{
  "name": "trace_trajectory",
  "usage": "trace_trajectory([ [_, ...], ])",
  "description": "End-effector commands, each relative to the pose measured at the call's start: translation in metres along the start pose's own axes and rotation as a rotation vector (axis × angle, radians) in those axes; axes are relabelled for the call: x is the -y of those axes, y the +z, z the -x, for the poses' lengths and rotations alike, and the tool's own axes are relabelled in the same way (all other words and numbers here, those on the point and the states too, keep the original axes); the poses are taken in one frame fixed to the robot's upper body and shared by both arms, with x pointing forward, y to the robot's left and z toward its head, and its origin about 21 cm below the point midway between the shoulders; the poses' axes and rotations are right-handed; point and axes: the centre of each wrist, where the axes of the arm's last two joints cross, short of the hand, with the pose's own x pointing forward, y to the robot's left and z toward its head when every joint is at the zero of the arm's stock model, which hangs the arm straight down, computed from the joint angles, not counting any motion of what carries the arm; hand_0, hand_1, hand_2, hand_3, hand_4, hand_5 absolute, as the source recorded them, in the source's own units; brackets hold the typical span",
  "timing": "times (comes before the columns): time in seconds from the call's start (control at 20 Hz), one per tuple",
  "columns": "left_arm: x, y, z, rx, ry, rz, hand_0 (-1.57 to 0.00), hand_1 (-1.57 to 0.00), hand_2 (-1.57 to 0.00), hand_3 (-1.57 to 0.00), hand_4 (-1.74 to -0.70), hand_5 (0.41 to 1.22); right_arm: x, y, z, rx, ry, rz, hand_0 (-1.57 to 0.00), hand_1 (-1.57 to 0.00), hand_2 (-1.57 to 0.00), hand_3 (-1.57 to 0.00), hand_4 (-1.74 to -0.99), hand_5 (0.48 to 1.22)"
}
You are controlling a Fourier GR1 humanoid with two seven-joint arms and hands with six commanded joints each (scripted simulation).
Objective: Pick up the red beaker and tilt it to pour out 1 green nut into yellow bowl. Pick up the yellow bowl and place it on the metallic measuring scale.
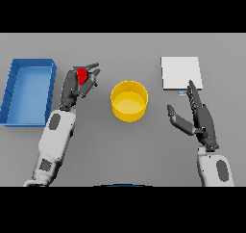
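Your small red beaker sits inside the left hand, with the dark fingers curled round it so that only its upper part shows; you cannot see the green nut, which is hidden or too small to make out. The beaker's long axis is hard to judge under the fingers.

The relation that matters for your pour: the round yellow bowl lies to the inner side of that hand, toward the robot's right, near but clearly apart, with bare grey tabletop between them. So the beaker must travel sideways across that gap before you tip it, mouth leaning toward the bowl. The left hand is plainly the nearer one for this step.

On the far side of the bowl, your right hand shows with fingers straight and spread, holding nothing. Just beyond its fingertips lies the flat, square, pale metallic measuring scale, so this hand is better placed for the later bowl move.

Outward of the left hand rests a rectangular blue bin.
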Motion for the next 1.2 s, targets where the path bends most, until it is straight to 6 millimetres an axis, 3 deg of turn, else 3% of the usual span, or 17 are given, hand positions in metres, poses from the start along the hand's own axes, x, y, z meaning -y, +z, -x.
trace_trajectory([
  [0.0,-0.002,0.001,-0.004,0.017,-0.009,0.008,-1.55,-1.55,-1.55,-1.53,-1.5,1.211,0.001,0.0,0.0,-0.001,0.012,0.003,0.0,0.0,0.0,0.0,-1.294,0.662],
  [0.15,-0.007,-0.007,-0.025,0.055,-0.095,0.029,-1.56,-1.56,-1.56,-1.55,-1.5,1.216,0.0,0.002,0.003,0.014,0.019,-0.009,0.0,0.0,0.0,0.0,-1.289,0.664],
  [0.25,-0.008,-0.007,-0.04,0.076,-0.175,0.053,-1.56,-1.56,-1.56,-1.56,-1.58,1.181,0.002,0.0,0.003,0.02,0.014,-0.009,0.0,0.0,0.0,0.0,-1.281,0.663],
  [0.6,-0.02,-0.016,-0.057,0.073,-0.338,0.115,-1.57,-1.57,-1.57,-1.56,-1.64,1.131,0.001,0.002,0.003,-0.002,0.011,-0.006,0.0,0.0,0.0,0.0,-1.274,0.683],
  [0.9,-0.004,-0.031,-0.088,0.138,-0.769,0.269,-1.57,-1.57,-1.57,-1.57,-1.71,1.136,-0.001,0.0,0.0,0.003,0.013,-0.002,0.0,0.0,0.0,0.0,-1.28,0.69],
  [1.15,0.011,-0.042,-0.102,0.14,-1.108,0.437,-1.57,-1.57,-1.57,-1.57,-1.73,1.19,-0.002,0.002,0.0,0.001,0.035,-0.014,0.0,0.0,0.0,0.0,-1.29,0.695],
])
